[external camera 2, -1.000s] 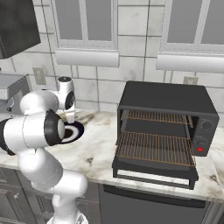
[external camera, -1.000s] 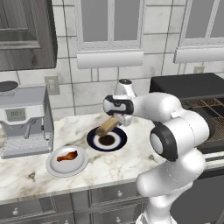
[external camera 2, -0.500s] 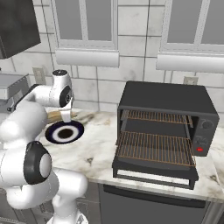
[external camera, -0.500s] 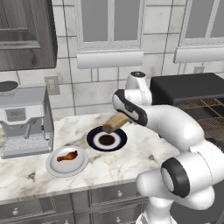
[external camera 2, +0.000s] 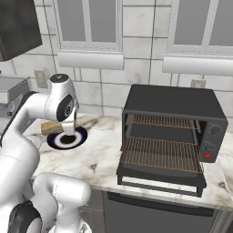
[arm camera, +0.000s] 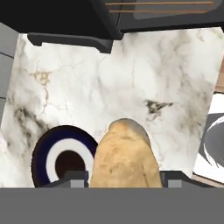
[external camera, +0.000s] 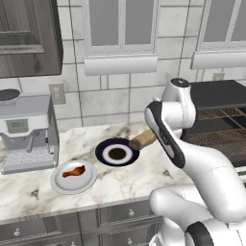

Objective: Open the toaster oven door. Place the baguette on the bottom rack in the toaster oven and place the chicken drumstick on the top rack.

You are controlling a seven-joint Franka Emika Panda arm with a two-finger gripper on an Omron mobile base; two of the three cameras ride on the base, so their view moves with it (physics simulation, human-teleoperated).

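Two small dark finger tips of the claw squeezed the baguette from both sides, up in the air. The bread was short, fat and tan, with a rounded end and a bumpy crust. From the left base view, the baguette poked out from behind the white arm, above the edge of a dark blue plate with a white ring. Most of the claw was hidden there by the arm.

Nearby, the chicken drumstick lay on a white plate. It was small and reddish-brown.

Farther off, the black toaster oven stood with the toaster oven door folded down. Inside were the top rack and the bottom rack, both bare wire. A grey coffee machine sat at the far left.
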